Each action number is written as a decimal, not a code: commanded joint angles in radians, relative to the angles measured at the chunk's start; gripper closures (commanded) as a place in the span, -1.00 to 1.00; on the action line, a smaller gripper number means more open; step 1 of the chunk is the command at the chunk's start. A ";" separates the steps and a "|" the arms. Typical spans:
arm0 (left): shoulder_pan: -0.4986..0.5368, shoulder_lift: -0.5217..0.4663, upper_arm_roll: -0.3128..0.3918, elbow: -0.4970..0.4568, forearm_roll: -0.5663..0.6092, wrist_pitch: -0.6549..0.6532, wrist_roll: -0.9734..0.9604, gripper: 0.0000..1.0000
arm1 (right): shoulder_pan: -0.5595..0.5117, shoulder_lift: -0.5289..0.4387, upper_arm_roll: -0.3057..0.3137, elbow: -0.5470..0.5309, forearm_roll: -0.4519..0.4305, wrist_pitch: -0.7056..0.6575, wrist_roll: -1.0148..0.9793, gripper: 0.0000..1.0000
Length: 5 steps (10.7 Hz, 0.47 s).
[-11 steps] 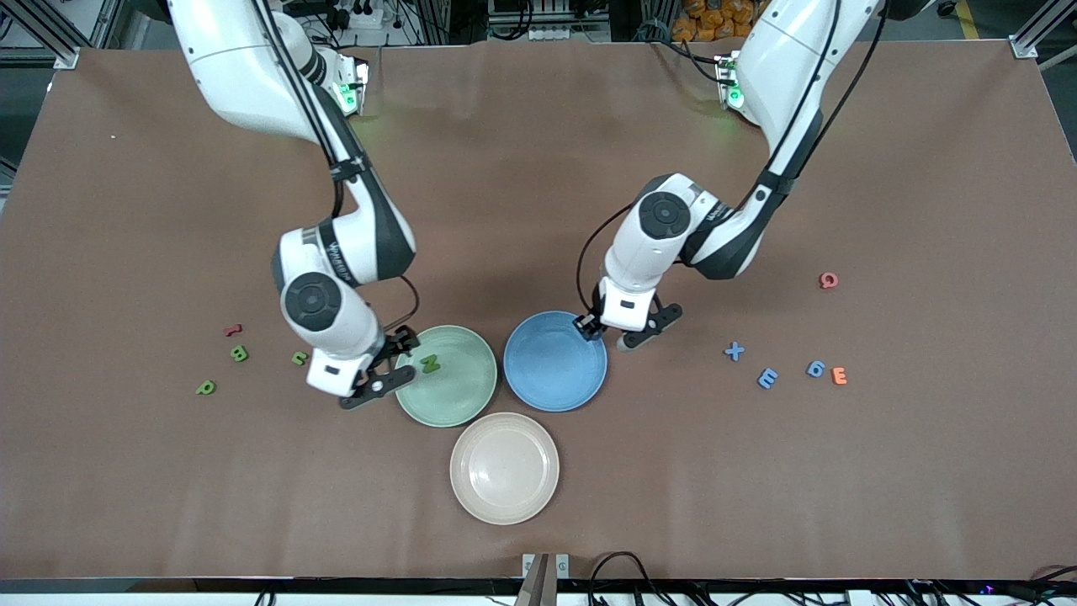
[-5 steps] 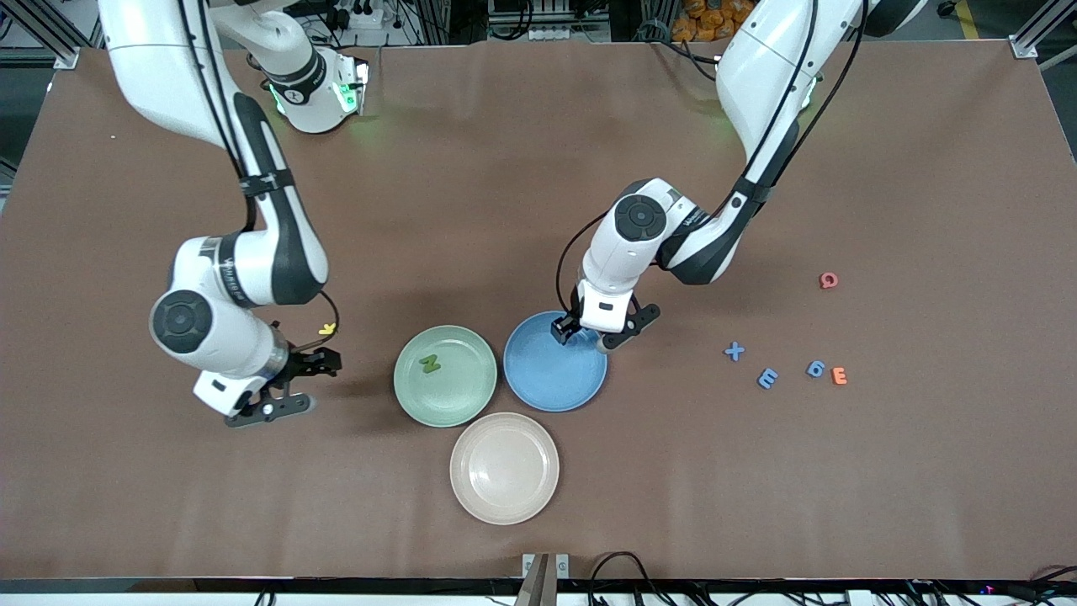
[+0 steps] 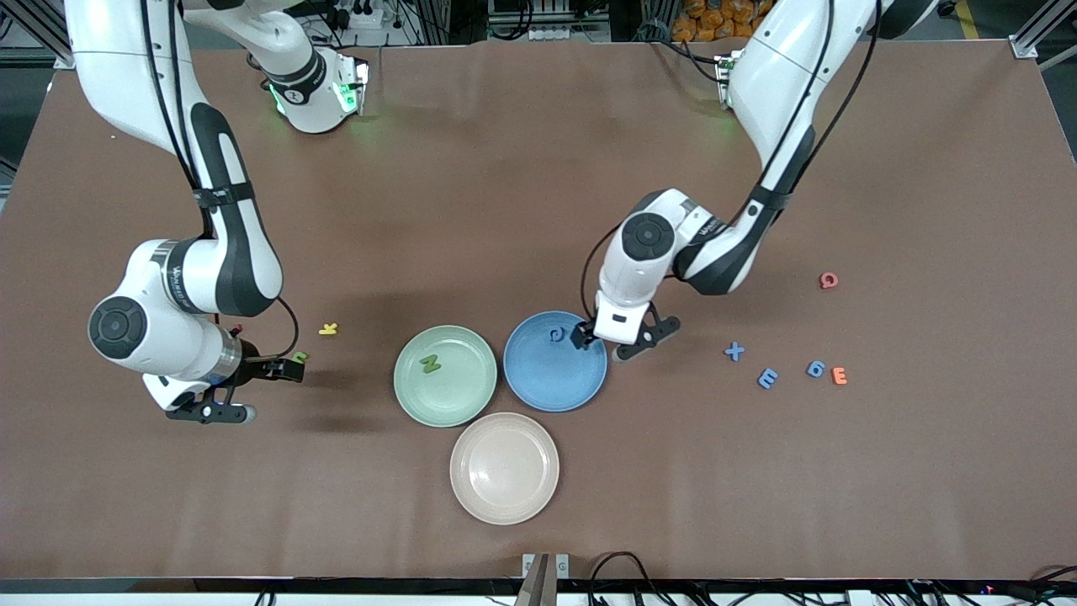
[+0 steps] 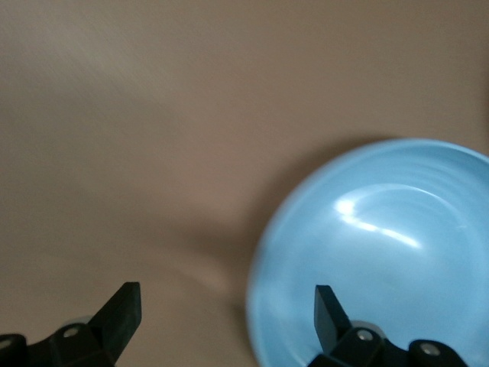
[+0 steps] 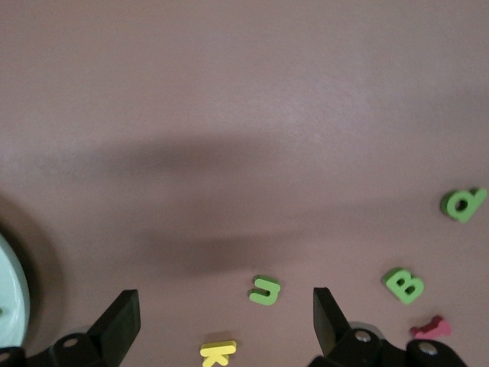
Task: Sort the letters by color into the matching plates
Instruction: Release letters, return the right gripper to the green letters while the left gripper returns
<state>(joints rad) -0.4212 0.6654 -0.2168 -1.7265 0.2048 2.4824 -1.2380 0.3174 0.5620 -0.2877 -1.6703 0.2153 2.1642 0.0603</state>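
Observation:
The pale green plate [image 3: 467, 400] holds a green N [image 3: 431, 364]. The blue plate [image 3: 547, 379] holds one blue letter [image 3: 556, 335]. The beige-pink plate [image 3: 504, 468] is bare. My left gripper [image 3: 623, 339] is open and empty over the blue plate's rim [image 4: 263, 260], at the left arm's end of it. My right gripper [image 3: 246, 391] is open and empty, high over loose letters: a green u [image 5: 265, 290], a yellow K [image 5: 217, 352], a green B [image 5: 403, 284], a green q-shaped piece [image 5: 462, 204] and a red piece [image 5: 430, 329]. The right arm hides most of these in the front view.
Toward the left arm's end of the table lie a blue X [image 3: 734, 351], a blue E [image 3: 767, 378], a blue 6 [image 3: 815, 369], an orange E [image 3: 839, 375] and a red Q [image 3: 829, 280]. The yellow K [image 3: 328, 329] lies between my right gripper and the green plate.
My right gripper has moved from the green plate toward the right arm's end, over the loose letters. My left gripper let a blue letter go into the blue plate and drew back to the rim.

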 commanded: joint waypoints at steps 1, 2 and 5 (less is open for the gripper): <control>0.099 -0.033 -0.007 0.010 0.033 -0.144 0.222 -1.00 | -0.011 -0.030 0.005 -0.080 0.010 0.046 0.195 -1.00; 0.117 -0.049 -0.009 0.001 0.033 -0.173 0.256 -1.00 | -0.011 -0.028 0.001 -0.109 0.010 0.086 0.266 -1.00; 0.191 -0.079 -0.009 -0.059 0.034 -0.174 0.359 -1.00 | -0.020 -0.022 0.002 -0.179 0.013 0.195 0.435 -1.00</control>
<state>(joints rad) -0.2744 0.6371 -0.2162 -1.7206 0.2136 2.3201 -0.9321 0.3083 0.5619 -0.2911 -1.7777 0.2168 2.2875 0.3889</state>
